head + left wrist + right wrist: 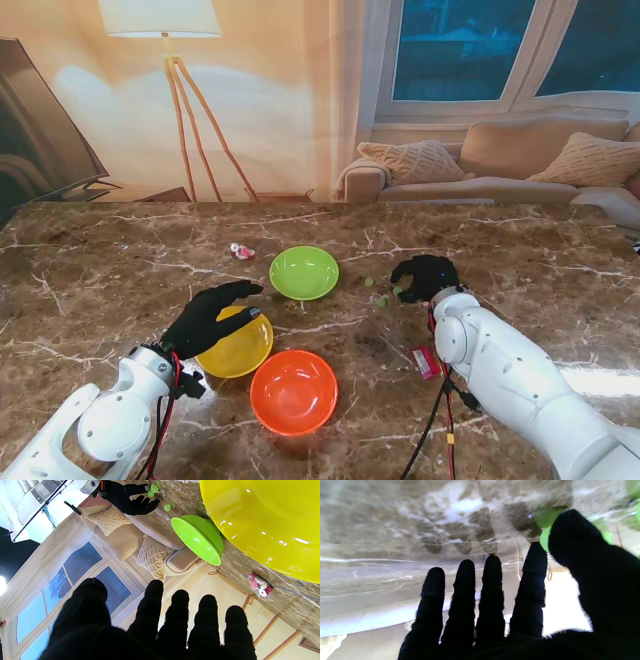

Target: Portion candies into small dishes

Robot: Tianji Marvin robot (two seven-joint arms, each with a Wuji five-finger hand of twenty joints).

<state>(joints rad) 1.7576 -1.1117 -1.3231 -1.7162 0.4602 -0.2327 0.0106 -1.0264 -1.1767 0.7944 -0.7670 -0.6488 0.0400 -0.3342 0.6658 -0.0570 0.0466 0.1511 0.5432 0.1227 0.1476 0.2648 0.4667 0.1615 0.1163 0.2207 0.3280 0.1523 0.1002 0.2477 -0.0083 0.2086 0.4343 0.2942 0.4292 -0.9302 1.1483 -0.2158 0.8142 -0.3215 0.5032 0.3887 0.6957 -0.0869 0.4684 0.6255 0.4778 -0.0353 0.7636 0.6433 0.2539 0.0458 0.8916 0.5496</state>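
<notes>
Green dish (304, 272) blocks straight path between hands; elsewhere marble holds bowls and candies.

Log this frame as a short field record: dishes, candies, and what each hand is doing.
dishes: green bowl, yellow bowl, orange bowl; no candy visible inside
loose green candies: on table, right of green bowl
wrapped candy: left of green bowl
left hand: open, over yellow bowl
right hand: closing, at green candies
</notes>
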